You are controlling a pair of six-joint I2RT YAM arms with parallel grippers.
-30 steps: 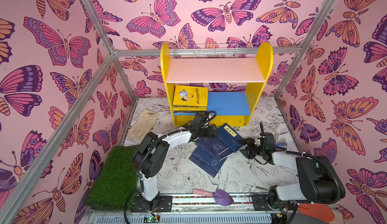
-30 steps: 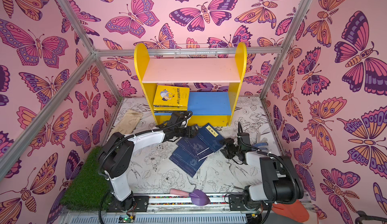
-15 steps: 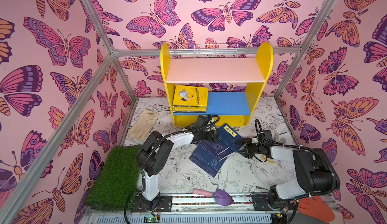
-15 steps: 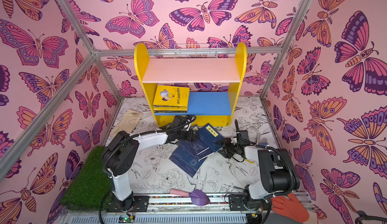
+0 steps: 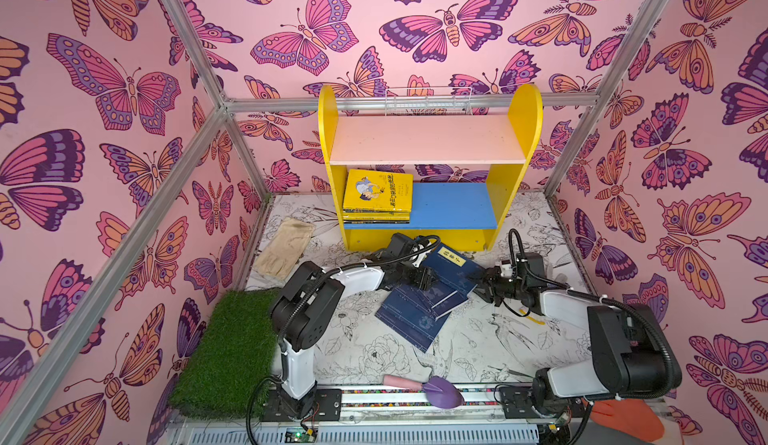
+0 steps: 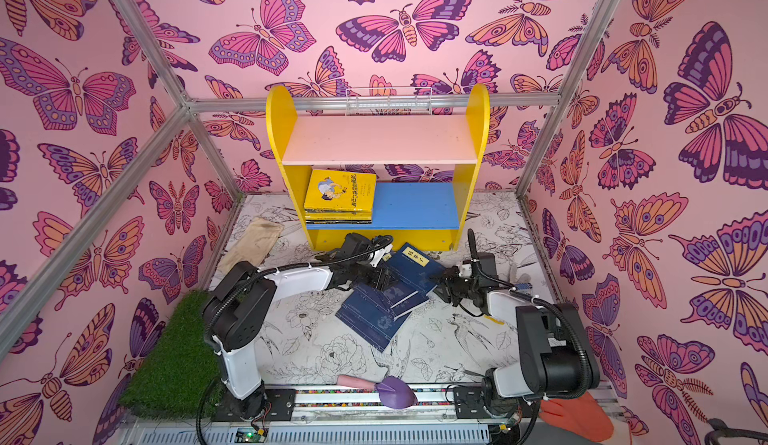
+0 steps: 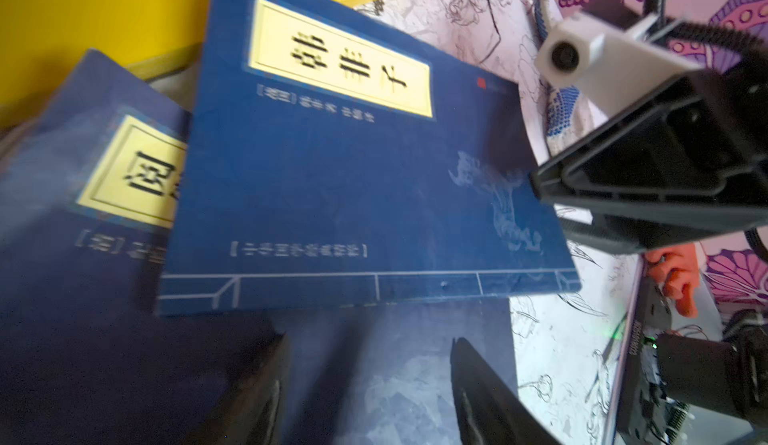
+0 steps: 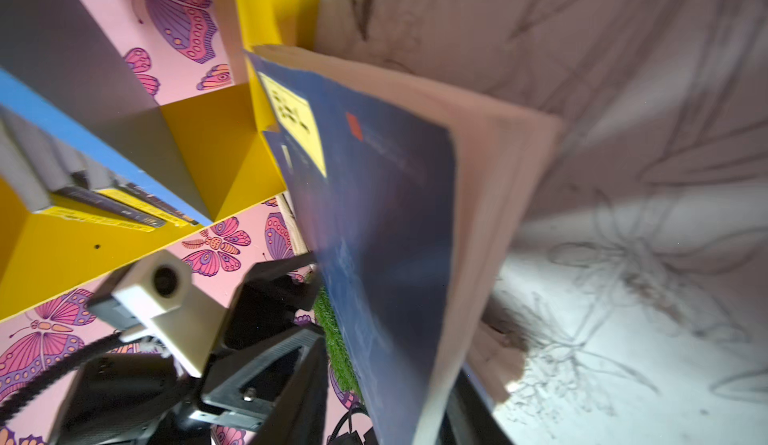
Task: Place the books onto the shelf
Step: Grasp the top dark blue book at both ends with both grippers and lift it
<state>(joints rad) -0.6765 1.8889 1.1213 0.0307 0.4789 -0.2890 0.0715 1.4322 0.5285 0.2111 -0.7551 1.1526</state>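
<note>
The right pincer [image 5: 484, 287] is found closed narrowly on the three o'clock corner of the top navy book [image 5: 451, 268]. In the right wrist view the cover and page block are seen between its fingers [image 8: 305, 380]. The left pincer [image 5: 424, 278] is held moderately wide over the loose navy books [image 5: 415, 318], with nothing gripped. Its fingers [image 7: 257, 401] are seen apart above a navy cover in the left wrist view. Whether that cover is touched cannot be told.

Clock directions are taken on the top views, twelve o'clock being the back wall. The top navy book, marked with a yellow title label, is laid across the loose navy books. These are fanned at the centre of the counter [image 5: 478, 351], at six o'clock of the shelf [image 5: 528, 131]. The shelf is stood against the wall at twelve o'clock. A stack of shelved books [image 5: 378, 191], topped by a yellow cover, is laid flat at the nine o'clock end of the blue lower board [image 5: 453, 206]. A grass mat [image 5: 224, 351] is placed at eight o'clock and a purple trowel [image 5: 440, 391] at six o'clock, by the front edge.
</note>
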